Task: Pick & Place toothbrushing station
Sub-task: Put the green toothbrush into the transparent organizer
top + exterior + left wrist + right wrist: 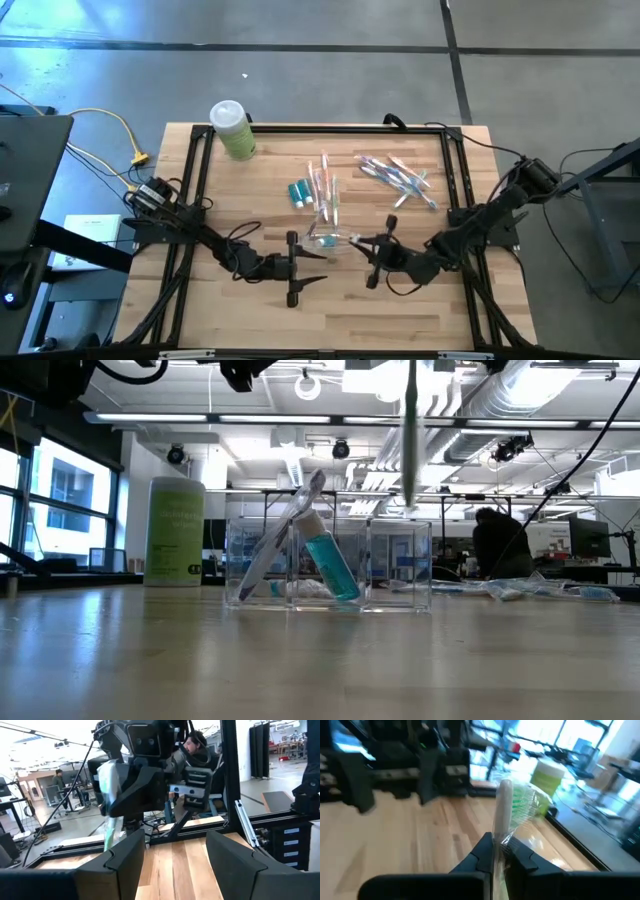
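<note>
Wooden table (250, 300), right end effector (501, 851) clenched on wrapped green-bristled toothbrush (506, 815), left end effector (175, 855) released, empty

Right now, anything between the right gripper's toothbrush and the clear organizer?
Nothing visible. The right gripper holds the wrapped toothbrush upright above the clear organizer. The left gripper sits open beside it, off that path.

L gripper (296, 268) jaws apart, R gripper (372, 250) clamped
</note>
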`<state>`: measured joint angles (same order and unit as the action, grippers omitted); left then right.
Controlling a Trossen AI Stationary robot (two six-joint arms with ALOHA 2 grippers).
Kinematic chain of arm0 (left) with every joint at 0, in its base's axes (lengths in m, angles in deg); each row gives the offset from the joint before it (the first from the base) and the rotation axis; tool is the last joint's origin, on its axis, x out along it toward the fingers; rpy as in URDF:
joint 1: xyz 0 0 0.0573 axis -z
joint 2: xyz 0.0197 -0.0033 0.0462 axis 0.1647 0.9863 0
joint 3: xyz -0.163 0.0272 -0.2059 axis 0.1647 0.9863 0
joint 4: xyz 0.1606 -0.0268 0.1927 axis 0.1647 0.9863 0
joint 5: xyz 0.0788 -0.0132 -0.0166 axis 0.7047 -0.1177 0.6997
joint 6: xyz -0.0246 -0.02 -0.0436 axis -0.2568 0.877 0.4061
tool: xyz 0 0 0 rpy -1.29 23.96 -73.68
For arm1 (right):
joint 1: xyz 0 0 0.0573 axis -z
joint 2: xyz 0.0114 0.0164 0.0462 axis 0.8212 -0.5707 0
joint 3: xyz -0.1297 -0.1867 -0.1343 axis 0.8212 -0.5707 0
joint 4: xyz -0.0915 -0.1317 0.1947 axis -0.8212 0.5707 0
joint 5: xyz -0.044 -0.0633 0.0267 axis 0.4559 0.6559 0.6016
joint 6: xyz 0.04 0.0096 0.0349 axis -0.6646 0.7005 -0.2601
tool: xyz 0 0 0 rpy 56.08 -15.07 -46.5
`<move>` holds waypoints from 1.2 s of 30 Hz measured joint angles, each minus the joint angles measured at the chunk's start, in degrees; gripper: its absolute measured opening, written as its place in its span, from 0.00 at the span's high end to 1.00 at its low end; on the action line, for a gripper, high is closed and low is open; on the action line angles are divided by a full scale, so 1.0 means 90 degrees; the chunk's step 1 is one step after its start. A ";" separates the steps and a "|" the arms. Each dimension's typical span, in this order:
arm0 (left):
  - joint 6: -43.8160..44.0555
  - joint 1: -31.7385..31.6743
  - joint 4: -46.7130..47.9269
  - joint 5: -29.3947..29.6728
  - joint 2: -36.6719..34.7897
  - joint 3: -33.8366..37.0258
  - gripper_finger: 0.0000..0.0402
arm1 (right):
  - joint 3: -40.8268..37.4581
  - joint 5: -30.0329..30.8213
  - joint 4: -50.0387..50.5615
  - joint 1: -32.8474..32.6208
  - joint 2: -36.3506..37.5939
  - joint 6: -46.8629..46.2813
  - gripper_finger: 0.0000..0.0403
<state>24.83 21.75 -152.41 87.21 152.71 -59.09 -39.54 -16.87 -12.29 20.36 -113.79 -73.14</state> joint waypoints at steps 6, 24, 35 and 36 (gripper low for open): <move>0.0273 -0.0011 0.0006 -0.0002 0.0000 0.0000 0.49 | -0.0462 -0.0589 -0.0895 0.0493 0.0002 0.0230 0.97; 0.0371 -0.0011 0.0008 -0.0002 0.0000 0.0000 0.49 | -0.1343 -0.2212 -0.1133 0.1267 -0.0002 -0.1139 0.81; 0.0216 -0.0011 0.0008 -0.0002 0.0002 0.0000 0.49 | -0.1338 -0.2049 -0.1439 0.1264 -0.0002 -0.0626 0.53; 0.0216 -0.0011 0.0008 -0.0003 0.0002 0.0000 0.49 | -0.1338 -0.1993 -0.1513 0.1264 -0.0002 -0.0503 0.50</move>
<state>26.77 21.65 -152.34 87.18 152.73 -59.09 -51.58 -34.81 -25.91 31.74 -113.81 -77.67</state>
